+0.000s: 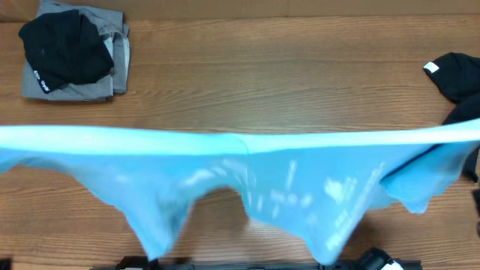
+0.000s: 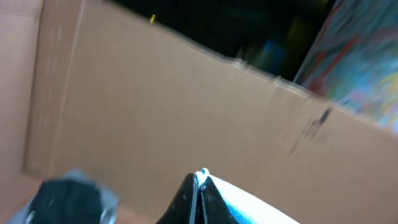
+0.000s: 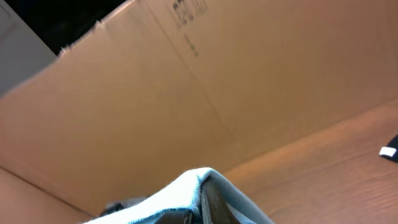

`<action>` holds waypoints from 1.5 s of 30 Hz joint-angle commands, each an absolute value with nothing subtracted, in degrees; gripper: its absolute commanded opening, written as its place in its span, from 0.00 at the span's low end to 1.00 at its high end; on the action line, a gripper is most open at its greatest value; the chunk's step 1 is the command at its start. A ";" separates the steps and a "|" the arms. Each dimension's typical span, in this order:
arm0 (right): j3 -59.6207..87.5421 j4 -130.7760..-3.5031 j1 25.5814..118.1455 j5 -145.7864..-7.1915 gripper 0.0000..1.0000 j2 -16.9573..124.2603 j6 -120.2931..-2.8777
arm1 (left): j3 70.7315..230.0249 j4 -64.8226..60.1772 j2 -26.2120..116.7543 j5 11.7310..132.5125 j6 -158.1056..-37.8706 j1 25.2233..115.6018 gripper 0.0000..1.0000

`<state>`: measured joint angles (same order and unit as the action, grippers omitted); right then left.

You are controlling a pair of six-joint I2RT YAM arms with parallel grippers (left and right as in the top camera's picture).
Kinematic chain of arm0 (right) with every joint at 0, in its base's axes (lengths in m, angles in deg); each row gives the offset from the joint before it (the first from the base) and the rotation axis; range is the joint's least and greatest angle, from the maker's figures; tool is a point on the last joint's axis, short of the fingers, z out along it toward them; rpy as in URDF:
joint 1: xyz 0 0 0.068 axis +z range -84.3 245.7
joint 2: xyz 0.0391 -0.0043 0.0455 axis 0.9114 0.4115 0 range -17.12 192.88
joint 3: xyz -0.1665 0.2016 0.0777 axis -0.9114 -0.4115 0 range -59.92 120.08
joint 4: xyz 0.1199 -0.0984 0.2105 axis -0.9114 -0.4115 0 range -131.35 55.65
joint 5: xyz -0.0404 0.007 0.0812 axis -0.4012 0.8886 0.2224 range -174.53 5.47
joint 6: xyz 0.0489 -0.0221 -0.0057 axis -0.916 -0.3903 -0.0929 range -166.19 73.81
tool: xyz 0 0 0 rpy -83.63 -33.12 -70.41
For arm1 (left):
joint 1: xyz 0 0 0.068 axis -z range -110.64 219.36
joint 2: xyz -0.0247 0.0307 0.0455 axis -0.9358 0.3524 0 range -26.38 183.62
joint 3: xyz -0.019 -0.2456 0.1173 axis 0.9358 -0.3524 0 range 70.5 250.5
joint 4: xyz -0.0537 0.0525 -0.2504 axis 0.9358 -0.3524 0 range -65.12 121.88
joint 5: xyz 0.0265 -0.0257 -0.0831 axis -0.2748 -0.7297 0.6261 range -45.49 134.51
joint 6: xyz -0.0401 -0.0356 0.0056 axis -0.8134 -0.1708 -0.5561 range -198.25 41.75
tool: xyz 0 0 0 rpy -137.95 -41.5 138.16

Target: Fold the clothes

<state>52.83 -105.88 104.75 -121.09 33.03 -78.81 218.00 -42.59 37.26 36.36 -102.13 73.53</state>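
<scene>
Light-blue T-shirt (image 1: pixel 150 176) full-width overhead; merely an edge in left claw (image 2: pixel 199 186) wrist-side

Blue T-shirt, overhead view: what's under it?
Under the light-blue T-shirt, wooden table shows through the gap at its lower edge. The black garment at right runs beneath it. Anything else below is covered.

overhead: down on table (image 1: pixel 300 75) | wrists: high, sideways, close | shared: blue shirt (image 1: pixel 225 161)

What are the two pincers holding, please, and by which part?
Both are shut on the light-blue T-shirt, left pincer and right pincer each pinching its taut raised edge.
</scene>
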 commanded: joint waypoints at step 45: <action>54.45 -99.26 67.31 -93.57 1.00 94.75 -72.71 | 219.18 -42.09 112.06 26.40 -103.99 74.07 0.87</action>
<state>53.58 -98.06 67.87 -95.97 97.46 -73.37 218.59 -40.41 114.44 25.06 -103.77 73.53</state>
